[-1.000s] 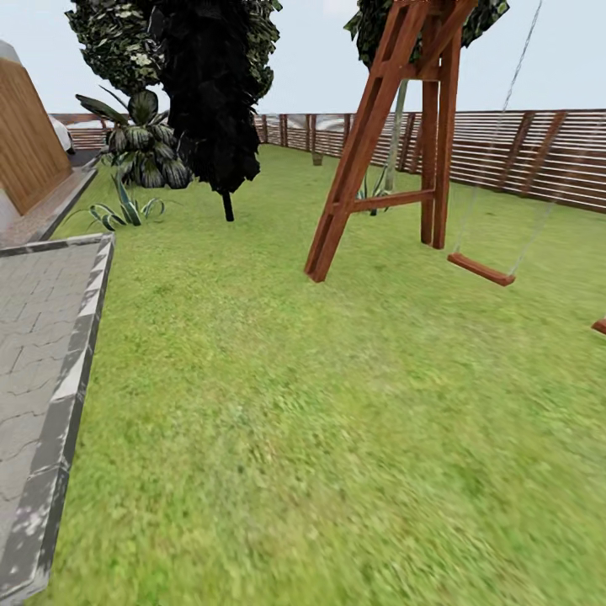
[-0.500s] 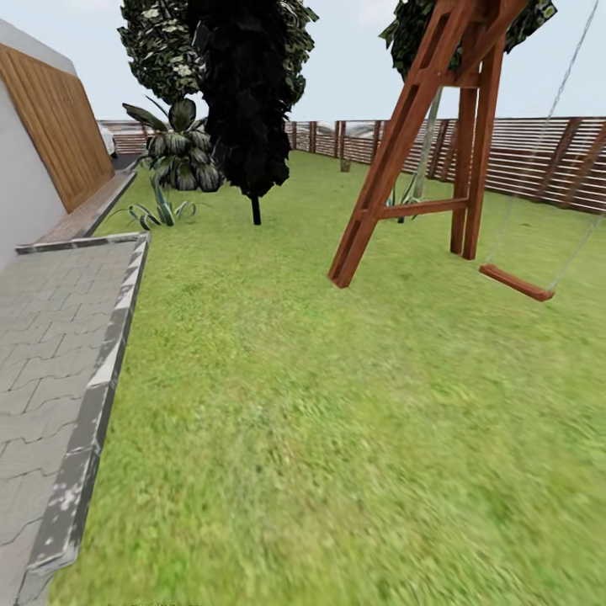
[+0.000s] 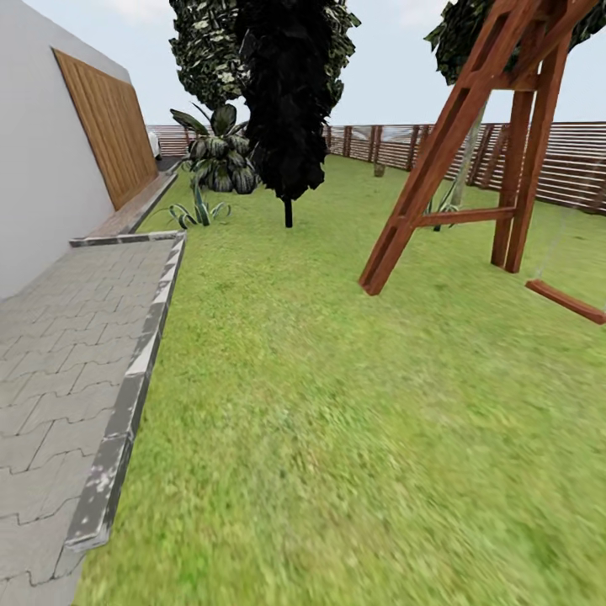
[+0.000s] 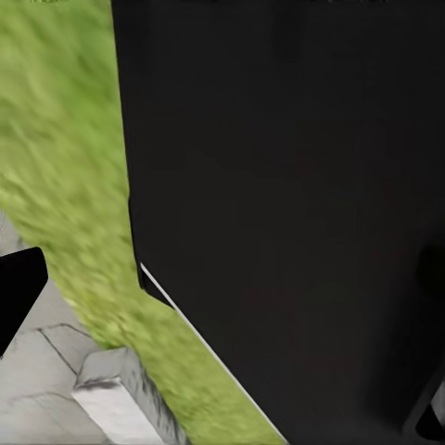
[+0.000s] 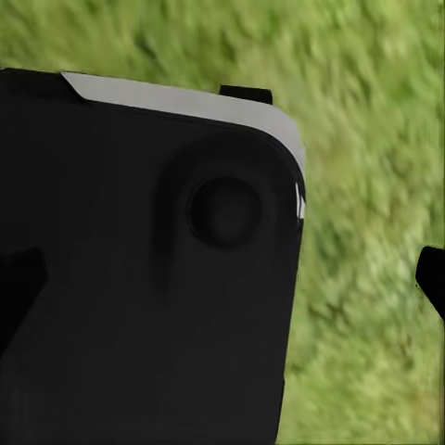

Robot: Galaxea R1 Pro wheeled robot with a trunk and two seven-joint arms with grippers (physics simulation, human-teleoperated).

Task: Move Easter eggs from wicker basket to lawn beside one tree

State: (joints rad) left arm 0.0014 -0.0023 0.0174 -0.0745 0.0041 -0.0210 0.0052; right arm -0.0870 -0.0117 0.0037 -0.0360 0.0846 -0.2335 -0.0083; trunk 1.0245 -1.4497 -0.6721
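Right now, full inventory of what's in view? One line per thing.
lawn: one, green, mottled, across the foreground and back to the fence.
paved path: one, grey blocks with a grey kerb, left of the lawn.
wall: one, white-grey with a wooden panel, far left.
dark tree: one, near-black foliage on a thin trunk, centre back.
broad-leaf plants: a cluster, dark green, left of that tree.
swing frame: one, red-brown wood, right; seat hanging low.
fence: slatted, brown, along the back.
robot body: black housing, close in both wrist views over grass.

One lawn (image 3: pixel 337 404), one swing frame (image 3: pixel 471 143), three trees.
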